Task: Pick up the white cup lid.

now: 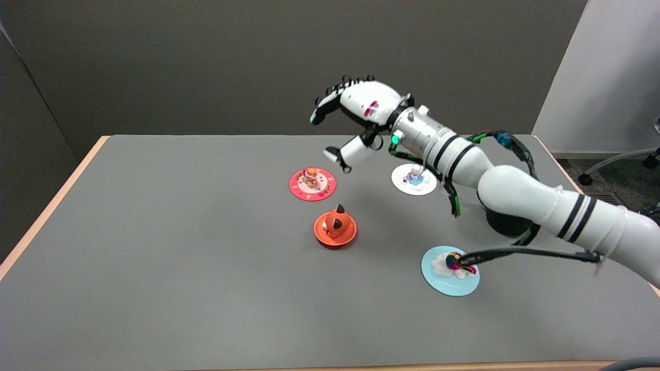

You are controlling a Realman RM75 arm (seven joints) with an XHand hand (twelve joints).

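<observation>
The white cup lid [413, 179], a round disc with a small white and blue figure on top, lies on the grey table [180, 247] right of centre, partly behind my right forearm. My right hand [356, 113] hangs in the air above and to the left of it, fingers spread and pointing left, thumb hanging down, holding nothing. It is well clear of the lid and of the table.
A pink lid [312, 183] with a small figure lies left of the white one. An orange lid [335, 228] with a fox-like figure sits nearer, and a light blue lid [450, 270] with a rainbow figure at the front right. A black object [508, 221] is under my arm.
</observation>
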